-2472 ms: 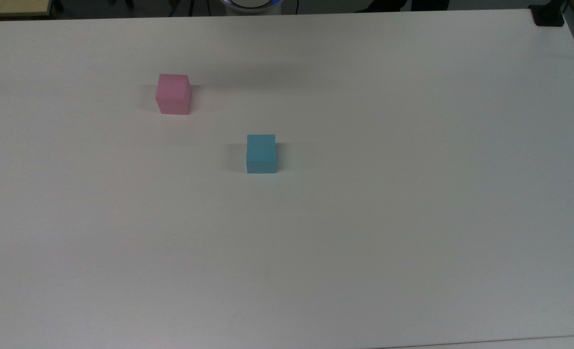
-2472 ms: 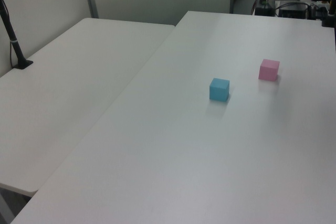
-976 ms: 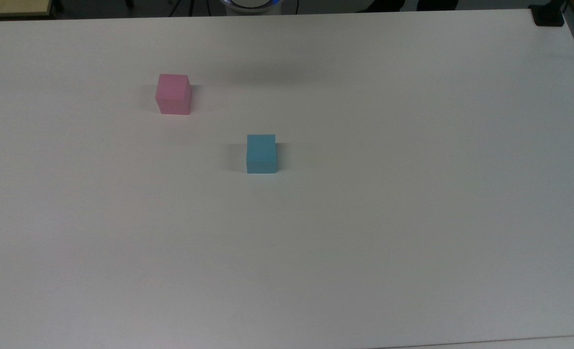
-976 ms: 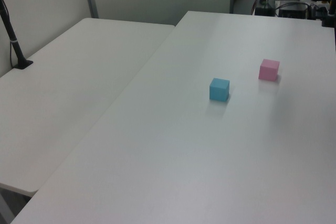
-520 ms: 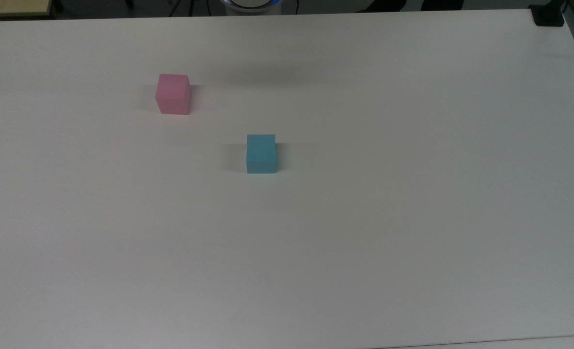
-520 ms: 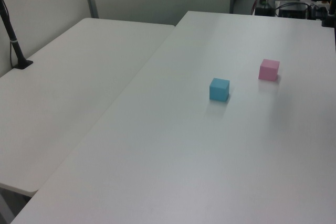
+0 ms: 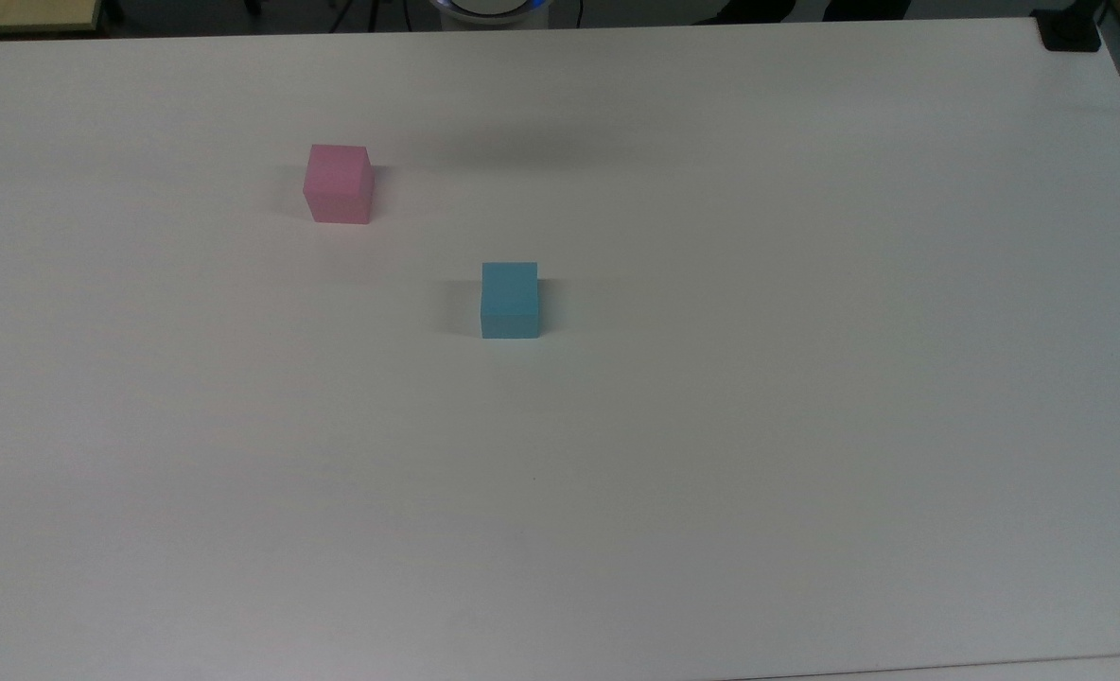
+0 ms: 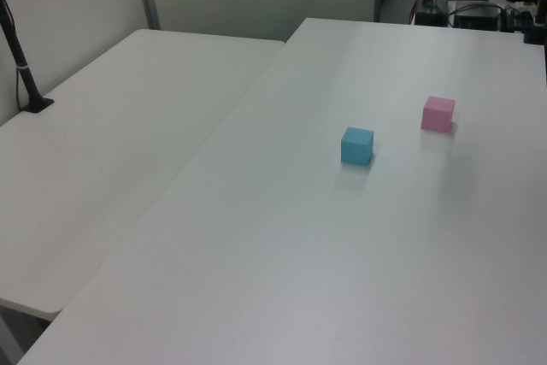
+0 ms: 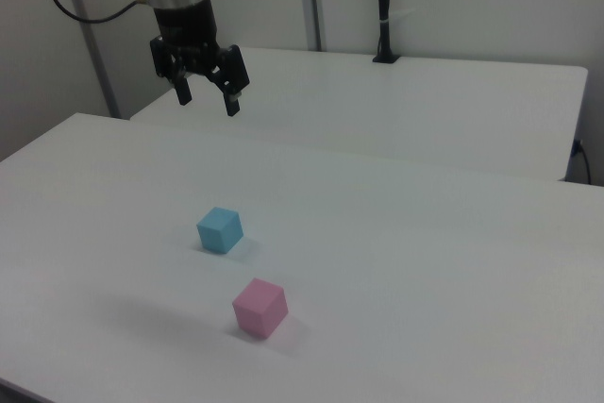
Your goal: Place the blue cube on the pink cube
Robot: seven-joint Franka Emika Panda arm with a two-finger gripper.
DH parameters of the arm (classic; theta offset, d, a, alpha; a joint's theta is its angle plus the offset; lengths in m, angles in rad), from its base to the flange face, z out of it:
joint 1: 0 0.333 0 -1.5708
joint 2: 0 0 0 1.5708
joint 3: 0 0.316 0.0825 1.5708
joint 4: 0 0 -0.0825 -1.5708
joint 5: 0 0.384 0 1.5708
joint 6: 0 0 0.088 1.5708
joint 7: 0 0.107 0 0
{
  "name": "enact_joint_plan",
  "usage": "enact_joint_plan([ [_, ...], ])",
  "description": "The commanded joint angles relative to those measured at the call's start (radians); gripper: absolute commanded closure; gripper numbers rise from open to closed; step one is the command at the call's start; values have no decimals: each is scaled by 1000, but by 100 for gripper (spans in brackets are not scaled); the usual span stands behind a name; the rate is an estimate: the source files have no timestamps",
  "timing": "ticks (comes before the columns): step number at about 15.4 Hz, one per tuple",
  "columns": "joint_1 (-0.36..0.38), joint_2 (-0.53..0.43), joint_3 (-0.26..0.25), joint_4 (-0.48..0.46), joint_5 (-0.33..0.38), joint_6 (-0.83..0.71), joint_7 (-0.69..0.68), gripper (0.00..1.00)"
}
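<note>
- The gripper (image 9: 207, 99) hung high over the table (image 9: 453, 261) with its two black fingers (image 9: 230, 99) spread apart, pointing down and holding nothing.
- Below it, nearer the camera in the right view, the blue cube (image 9: 220, 229) sat flat on the table, one corner turned toward that camera. As a cube it had no long axis.
- In the top view the blue cube (image 7: 510, 300) lay squarely, edges parallel to the table's (image 7: 806, 378) sides.
- The pink cube (image 7: 338, 183) stood apart from it, up and toward the top view's left, also flat.
- In the left view the pink cube (image 8: 438, 114) sat beyond the blue cube (image 8: 357, 145).
</note>
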Motion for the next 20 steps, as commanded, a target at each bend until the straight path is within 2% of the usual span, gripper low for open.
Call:
enact_joint_plan([
  [1, 12, -9, -2, -10, -1, 1, -15, 0],
  [17, 14, -7, 0, -11, -10, -17, -12, 0],
  [20, 12, -10, 0, -22, -39, -17, -17, 0],
])
